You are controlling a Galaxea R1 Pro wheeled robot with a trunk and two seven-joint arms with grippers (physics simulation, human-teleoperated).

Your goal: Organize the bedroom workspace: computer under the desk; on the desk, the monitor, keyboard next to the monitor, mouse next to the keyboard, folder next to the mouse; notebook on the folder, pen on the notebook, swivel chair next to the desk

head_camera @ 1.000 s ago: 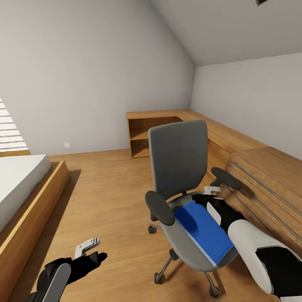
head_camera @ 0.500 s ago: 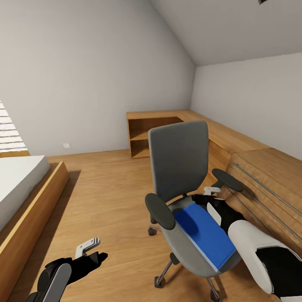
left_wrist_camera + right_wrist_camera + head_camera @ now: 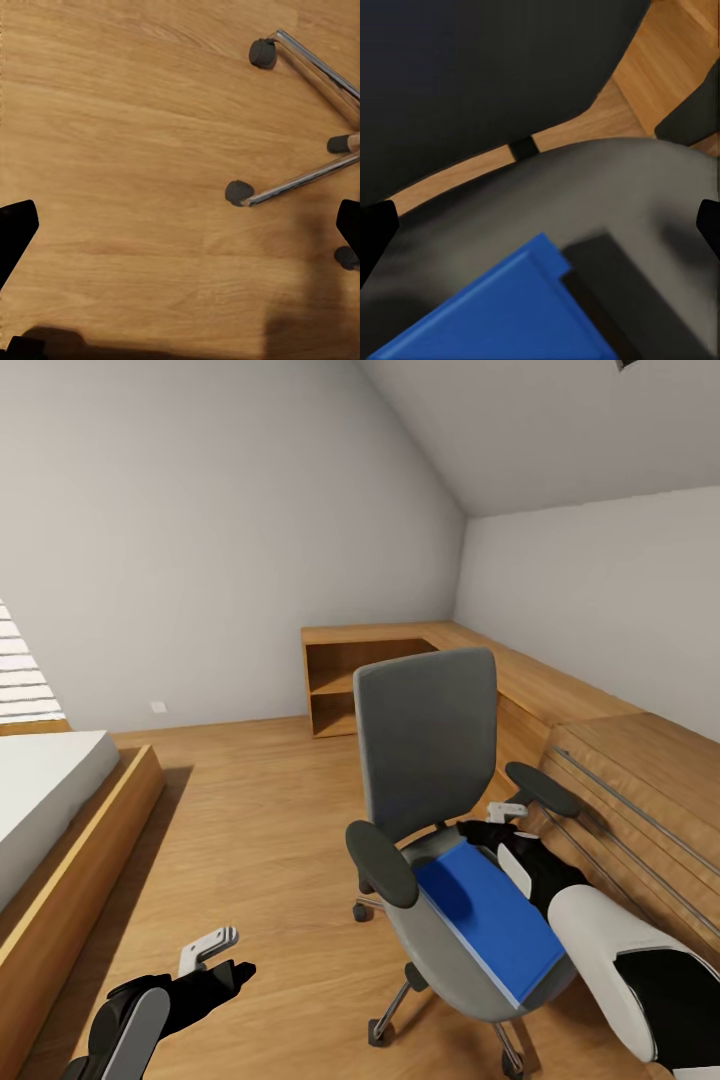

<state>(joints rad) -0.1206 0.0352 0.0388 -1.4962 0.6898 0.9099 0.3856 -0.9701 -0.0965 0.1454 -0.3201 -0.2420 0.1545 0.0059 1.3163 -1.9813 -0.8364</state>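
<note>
The flat bright blue folder (image 3: 490, 922) is being approached on the seat of the grey upholstered swivel chair (image 3: 428, 745), at its right edge, by the right gripper (image 3: 500, 822), fingers spread. A grasp of the folder's edge is being called for next. The left gripper (image 3: 215, 952) is being held released over the floor.

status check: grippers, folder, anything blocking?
Right gripper jaws open, over the seat by the folder. Left gripper open, low over the floor. Folder flat on the swivel chair. Armrest close beside the right gripper.

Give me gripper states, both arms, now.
Left gripper: open, empty, hanging low over the floor.
Right gripper: open, empty, over the swivel chair seat beside the folder.
</note>
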